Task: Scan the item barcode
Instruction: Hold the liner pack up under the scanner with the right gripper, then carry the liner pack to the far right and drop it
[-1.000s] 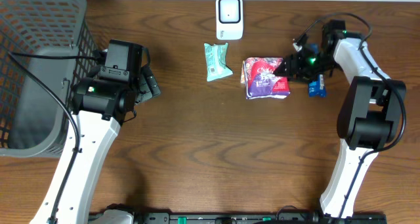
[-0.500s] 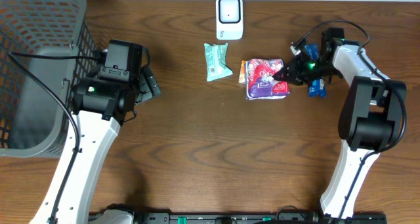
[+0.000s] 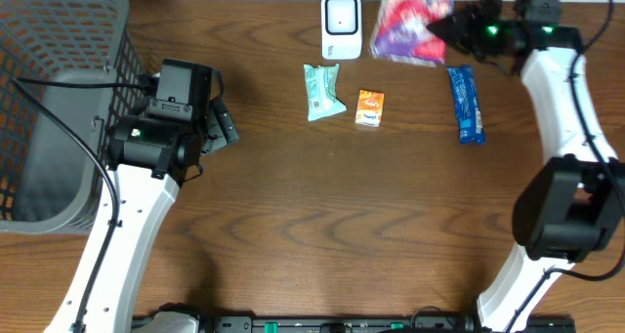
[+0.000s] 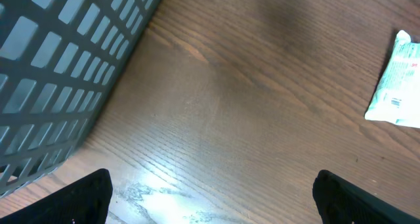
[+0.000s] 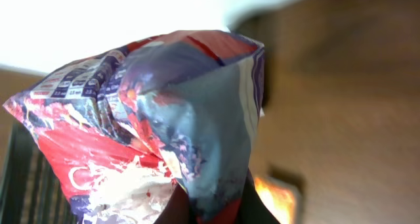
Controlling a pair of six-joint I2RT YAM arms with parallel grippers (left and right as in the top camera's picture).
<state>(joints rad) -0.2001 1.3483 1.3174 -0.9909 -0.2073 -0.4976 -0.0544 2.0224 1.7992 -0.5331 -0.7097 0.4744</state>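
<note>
A wooden table (image 3: 293, 235) carries a grey mesh basket (image 3: 59, 40) at its left end. The left gripper (image 4: 226, 198) hangs over bare wood beside the basket, its fingers spread wide and holding nothing. At the far right corner, the right gripper (image 3: 454, 28) is pressed together on a crumpled red-and-purple snack bag (image 3: 410, 25), pinching one end. The bag sits just right of the white scanner (image 3: 342, 25), apparently clear of the tabletop. The right wrist view is filled by the bag's foil, and no barcode can be made out there. A blue bar wrapper (image 3: 467, 104), a green packet (image 3: 322, 91) and a small orange packet (image 3: 369, 108) lie apart on the table.
</note>
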